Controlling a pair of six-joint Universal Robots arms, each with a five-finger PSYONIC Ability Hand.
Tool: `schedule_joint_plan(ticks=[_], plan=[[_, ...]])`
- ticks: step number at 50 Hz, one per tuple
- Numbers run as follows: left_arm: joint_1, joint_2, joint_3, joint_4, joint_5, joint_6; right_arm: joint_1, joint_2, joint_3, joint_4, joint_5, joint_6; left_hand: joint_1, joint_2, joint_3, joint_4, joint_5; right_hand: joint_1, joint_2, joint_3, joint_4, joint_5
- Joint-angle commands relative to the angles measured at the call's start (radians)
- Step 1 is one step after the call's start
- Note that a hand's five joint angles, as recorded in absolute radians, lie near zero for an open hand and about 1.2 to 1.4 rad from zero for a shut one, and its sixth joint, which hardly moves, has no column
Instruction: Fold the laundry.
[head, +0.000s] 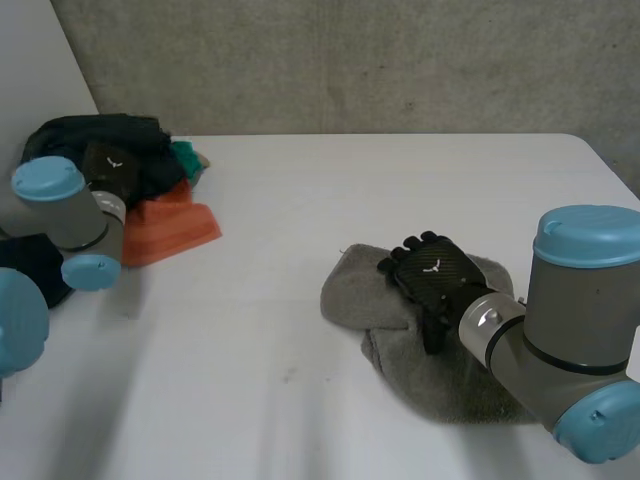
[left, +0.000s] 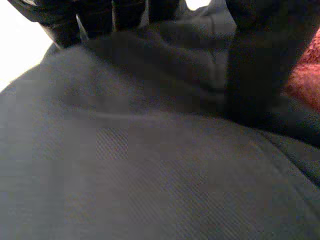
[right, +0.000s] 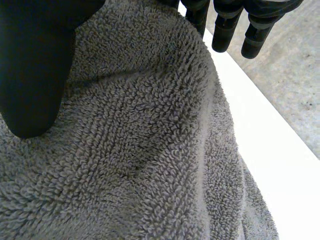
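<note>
Right now our right hand (head: 432, 272) rests on the grey towel (head: 350, 295), which lies crumpled on the white surface (head: 300, 200). Its fingers (right: 223, 27) hang relaxed past the towel's edge, gripping nothing. Our left hand (head: 110, 168) sits on a dark garment (left: 150, 175) beside an orange cloth (head: 170, 228); whether it grips, we cannot tell.

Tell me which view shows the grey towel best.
The head view: most of the grey towel lies crumpled on the white table, right hand resting on it. The right wrist view gives a close patch of its pile beneath that hand. The left wrist view faces a dark garment instead.
</note>
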Motion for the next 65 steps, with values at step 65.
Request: schedule_joint_plan(ticks=[65], plan=[[-0.613, 0.719, -0.583, -0.124, 0.054, -0.449, -0.276, -0.158, -0.183, -0.087, -0.054, 0.287, 0.817, 0.784, 0.775, 0.786, 0.785, 1.171, 1.183, 1.187, 1.187, 1.180]])
